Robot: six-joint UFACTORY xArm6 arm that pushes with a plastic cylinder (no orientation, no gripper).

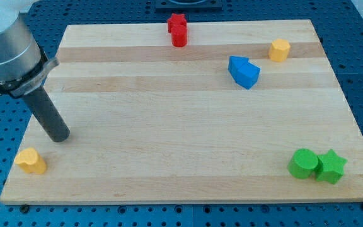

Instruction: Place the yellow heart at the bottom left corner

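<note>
A yellow heart block [31, 161] lies near the bottom left corner of the wooden board [188, 145]. My tip [59, 136] rests on the board just above and to the right of it, a short gap apart. The dark rod slants up to the grey arm at the view's top left. A second yellow block [280, 50], roughly hexagonal, sits near the top right.
Two red blocks [178, 29] stand together at the top edge, middle. A blue block [243, 72] lies right of centre near the top. A green cylinder [303, 163] and a green star [331, 167] touch at the bottom right.
</note>
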